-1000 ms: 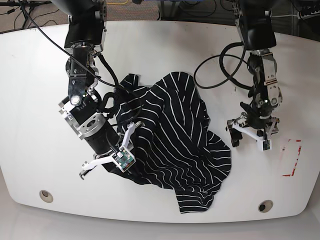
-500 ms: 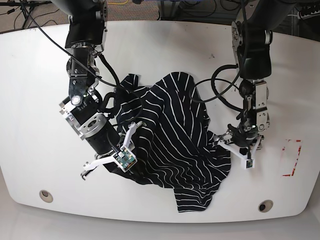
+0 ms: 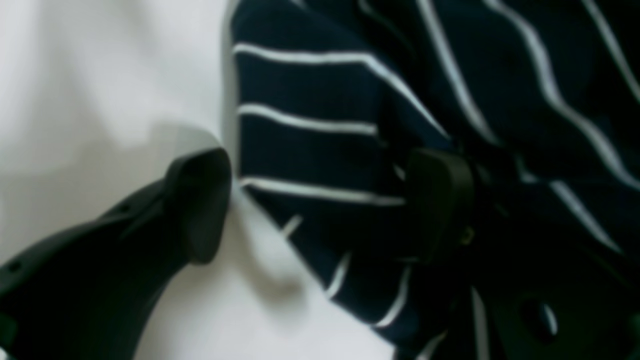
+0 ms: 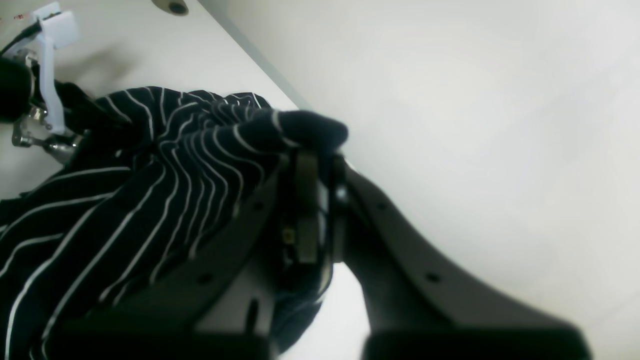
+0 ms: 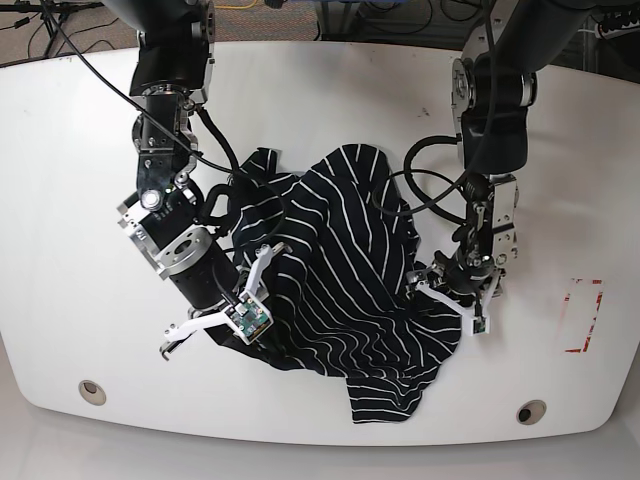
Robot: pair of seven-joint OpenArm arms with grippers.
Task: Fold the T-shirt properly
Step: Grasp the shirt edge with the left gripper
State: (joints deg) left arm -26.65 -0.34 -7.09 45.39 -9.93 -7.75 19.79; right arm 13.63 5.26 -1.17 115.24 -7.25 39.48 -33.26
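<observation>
The T-shirt [image 5: 350,280], black with thin white stripes, lies crumpled in the middle of the white table [image 5: 80,150]. My right gripper [image 5: 240,332] is at the shirt's lower-left edge. In the right wrist view it [image 4: 317,160] is shut on a fold of the striped fabric [image 4: 200,145]. My left gripper [image 5: 447,288] is at the shirt's right edge. In the left wrist view it [image 3: 320,205] is open. One finger [image 3: 200,200] is over bare table, the other [image 3: 440,200] is on the shirt [image 3: 320,140], with the fabric edge between them.
Black cables [image 5: 430,170] hang in loops from the left arm. Red tape marks [image 5: 588,315] lie at the right. Two round holes [image 5: 92,391] [image 5: 531,411] sit near the table's front edge.
My left arm has swung left from the bare table onto the shirt's right edge, jaws open. My right arm and the fold it holds have stayed put.
</observation>
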